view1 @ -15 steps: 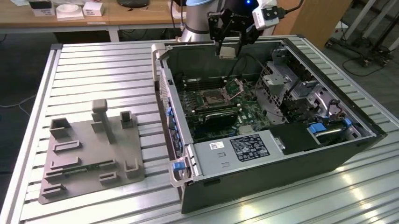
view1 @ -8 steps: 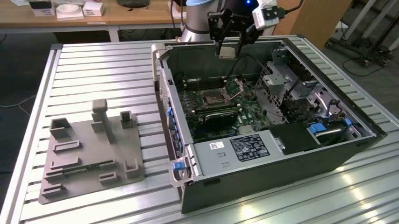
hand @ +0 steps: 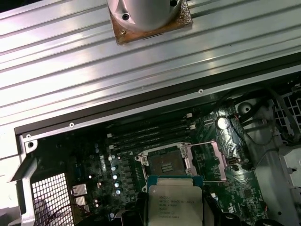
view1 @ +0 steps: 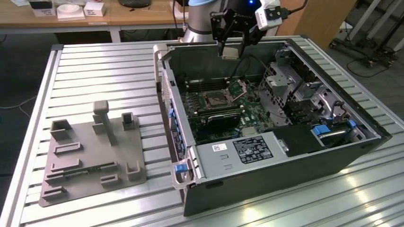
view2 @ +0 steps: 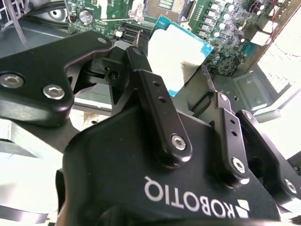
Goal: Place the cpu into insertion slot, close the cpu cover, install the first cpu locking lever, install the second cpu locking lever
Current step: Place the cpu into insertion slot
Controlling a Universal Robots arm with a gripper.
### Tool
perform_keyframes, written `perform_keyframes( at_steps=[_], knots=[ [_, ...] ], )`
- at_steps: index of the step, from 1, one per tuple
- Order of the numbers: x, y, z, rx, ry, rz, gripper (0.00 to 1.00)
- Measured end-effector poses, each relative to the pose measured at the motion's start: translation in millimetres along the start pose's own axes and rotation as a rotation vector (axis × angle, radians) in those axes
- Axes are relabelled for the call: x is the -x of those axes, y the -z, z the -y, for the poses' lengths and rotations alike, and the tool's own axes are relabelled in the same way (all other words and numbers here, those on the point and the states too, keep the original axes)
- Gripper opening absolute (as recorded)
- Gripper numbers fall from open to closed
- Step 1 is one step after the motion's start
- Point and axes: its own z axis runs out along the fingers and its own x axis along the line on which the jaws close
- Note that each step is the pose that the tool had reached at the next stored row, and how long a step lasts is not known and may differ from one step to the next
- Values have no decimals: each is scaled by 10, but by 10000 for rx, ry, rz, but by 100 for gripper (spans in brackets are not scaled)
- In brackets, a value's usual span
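A grey fixture plate [view1: 94,156] lay on the counter [view1: 94,61] at the exterior view's left. Right of it, inside the open computer case [view1: 271,156], the insertion slot [view1: 218,99] lay open with the cpu cover [view1: 241,87] raised. Above them, the hand [view1: 231,49] clamped the cpu [view1: 231,53].

A ribbed metal table [view1: 94,61] stands before a wooden desk [view1: 139,18], over what looks like dark carpet [view1: 19,71].
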Motion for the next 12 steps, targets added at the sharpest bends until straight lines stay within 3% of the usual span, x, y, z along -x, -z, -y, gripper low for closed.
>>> perform_keyframes(
  at_steps=[12],
  knots=[
    [0,-3,0,17,-925,82,54]
  ],
)
